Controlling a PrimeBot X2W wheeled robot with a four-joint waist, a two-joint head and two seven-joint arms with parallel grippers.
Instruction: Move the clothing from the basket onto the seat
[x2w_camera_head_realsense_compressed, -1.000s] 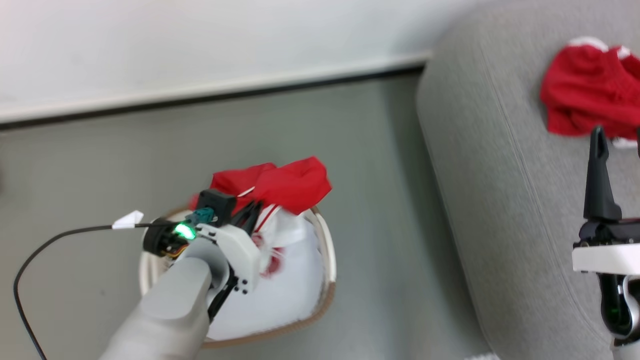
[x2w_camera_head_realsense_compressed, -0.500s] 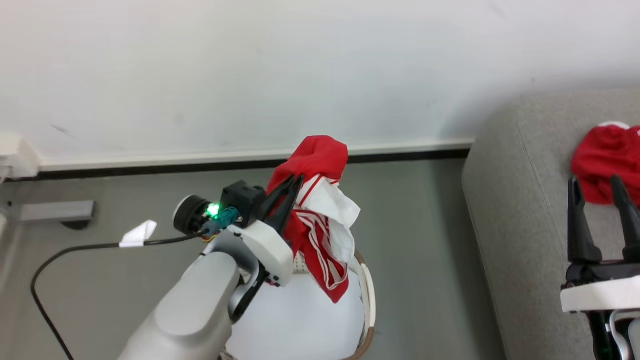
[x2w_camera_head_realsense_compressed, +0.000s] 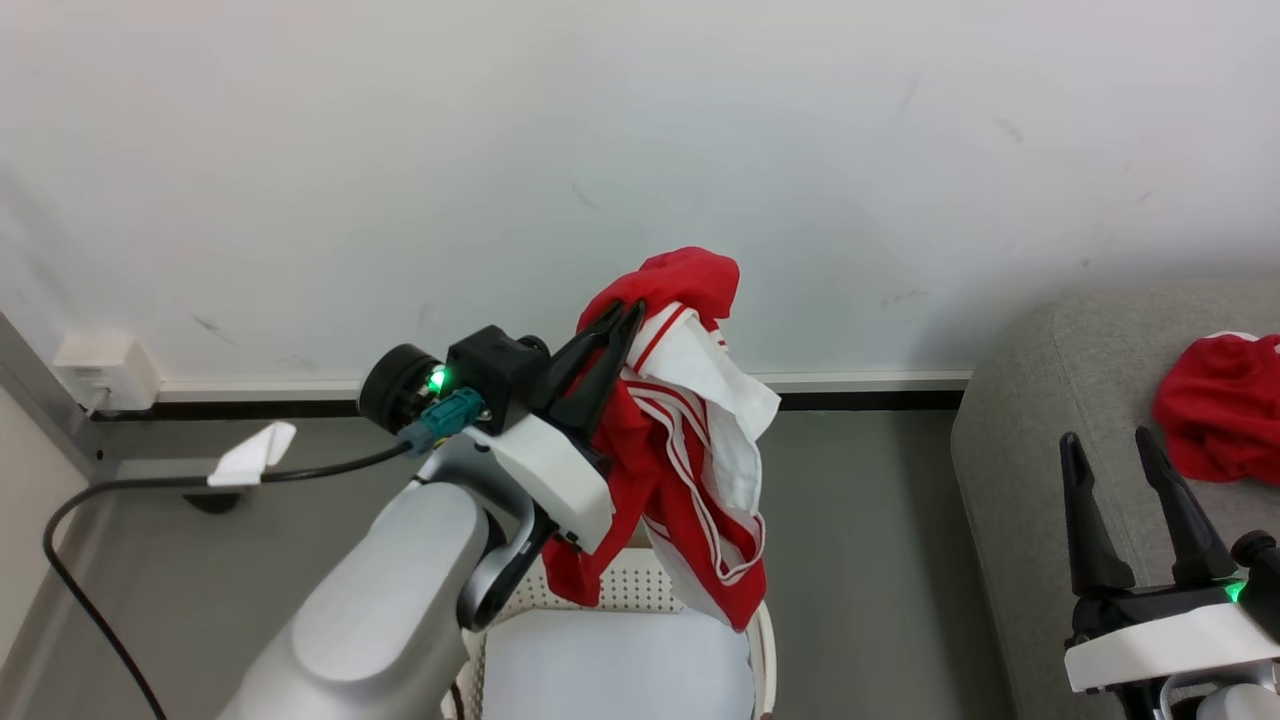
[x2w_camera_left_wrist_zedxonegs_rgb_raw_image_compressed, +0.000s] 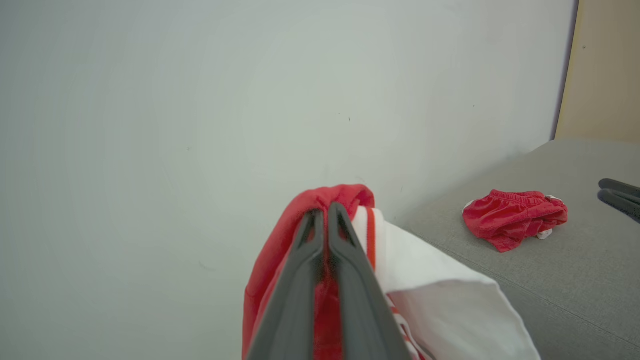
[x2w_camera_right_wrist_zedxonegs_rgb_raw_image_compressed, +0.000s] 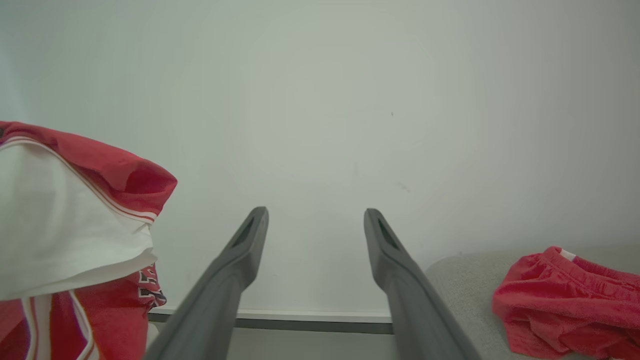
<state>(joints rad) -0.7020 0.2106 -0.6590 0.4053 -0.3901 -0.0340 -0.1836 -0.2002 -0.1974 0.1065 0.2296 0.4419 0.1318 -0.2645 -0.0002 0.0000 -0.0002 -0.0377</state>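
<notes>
My left gripper (x2w_camera_head_realsense_compressed: 625, 310) is shut on a red garment with white trim (x2w_camera_head_realsense_compressed: 690, 460), held up in the air above the basket (x2w_camera_head_realsense_compressed: 640, 590). In the left wrist view its fingers (x2w_camera_left_wrist_zedxonegs_rgb_raw_image_compressed: 345, 280) pinch the red cloth (x2w_camera_left_wrist_zedxonegs_rgb_raw_image_compressed: 270, 270) between them. The garment hangs down and its lower end reaches the basket's rim. A second red garment (x2w_camera_head_realsense_compressed: 1215, 405) lies crumpled on the grey seat (x2w_camera_head_realsense_compressed: 1010, 440) at the right. My right gripper (x2w_camera_head_realsense_compressed: 1110, 445) stands open over the seat's near edge, a little in front of that garment, with nothing between its fingers (x2w_camera_right_wrist_zedxonegs_rgb_raw_image_compressed: 230, 280).
A white wall (x2w_camera_head_realsense_compressed: 640, 150) with a white skirting board rises just behind the basket. A black cable (x2w_camera_head_realsense_compressed: 130, 490) with a white tag trails left from my left wrist. A wall socket (x2w_camera_head_realsense_compressed: 100, 370) sits at the far left above the grey floor (x2w_camera_head_realsense_compressed: 860, 520).
My left gripper has lifted the red garment up out of the basket. The head camera has tilted upward, so the wall takes more of the picture and the basket has sunk to the bottom edge.
</notes>
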